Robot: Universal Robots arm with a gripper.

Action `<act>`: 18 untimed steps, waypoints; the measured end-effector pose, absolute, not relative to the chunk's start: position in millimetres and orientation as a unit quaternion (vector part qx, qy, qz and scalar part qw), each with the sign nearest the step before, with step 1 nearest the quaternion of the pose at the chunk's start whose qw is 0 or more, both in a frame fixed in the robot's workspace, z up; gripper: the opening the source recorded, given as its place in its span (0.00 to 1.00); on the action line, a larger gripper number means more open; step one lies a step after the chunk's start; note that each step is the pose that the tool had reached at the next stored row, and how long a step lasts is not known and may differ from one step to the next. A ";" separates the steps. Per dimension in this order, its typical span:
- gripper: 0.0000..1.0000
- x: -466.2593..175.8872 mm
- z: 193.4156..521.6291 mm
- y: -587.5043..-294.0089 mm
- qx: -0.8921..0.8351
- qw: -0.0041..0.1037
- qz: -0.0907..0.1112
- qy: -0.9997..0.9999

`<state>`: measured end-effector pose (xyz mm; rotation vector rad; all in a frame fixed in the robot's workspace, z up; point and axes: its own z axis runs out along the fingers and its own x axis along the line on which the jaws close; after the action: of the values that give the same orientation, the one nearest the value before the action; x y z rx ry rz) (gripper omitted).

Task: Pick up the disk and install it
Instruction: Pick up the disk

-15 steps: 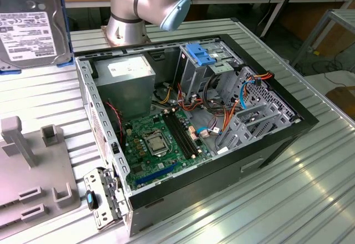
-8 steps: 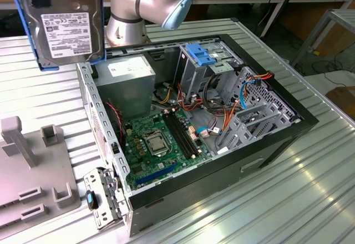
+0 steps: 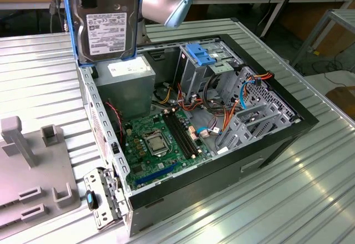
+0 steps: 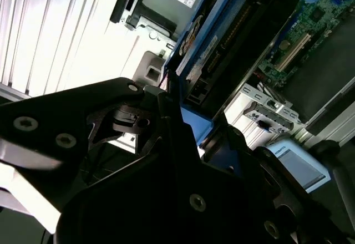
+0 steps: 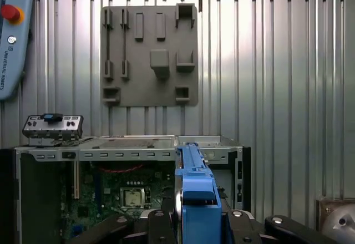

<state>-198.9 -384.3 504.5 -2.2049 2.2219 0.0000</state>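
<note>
One disk (image 3: 107, 19) is hanging upright in the air, its grey labelled face showing inside the blue frame. In the first wrist view the gripper (image 5: 194, 222) is clamping that blue frame from both sides. Below the gripper the open computer case (image 3: 222, 172) is lying on its side on the ribbed tabletop (image 3: 310, 199), its motherboard (image 3: 161, 138) facing up. The silver power supply (image 3: 130, 83) is sitting beneath the held disk, and the blue-tabbed drive cage (image 3: 202, 55) is standing apart from the gripper. Beside the case, a grey fixture plate (image 5: 150, 55) is lying flat.
</note>
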 end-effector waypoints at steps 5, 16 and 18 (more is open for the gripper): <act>0.37 -169.9 502.9 -384.3 -0.704 0.005 -0.001 0.710; 0.37 -102.5 500.0 -384.3 -0.704 0.003 -0.003 0.710; 0.37 -94.0 499.7 -384.3 -0.704 0.002 -0.004 0.710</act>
<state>-94.0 -384.3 499.7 -2.2102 2.2269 -0.0119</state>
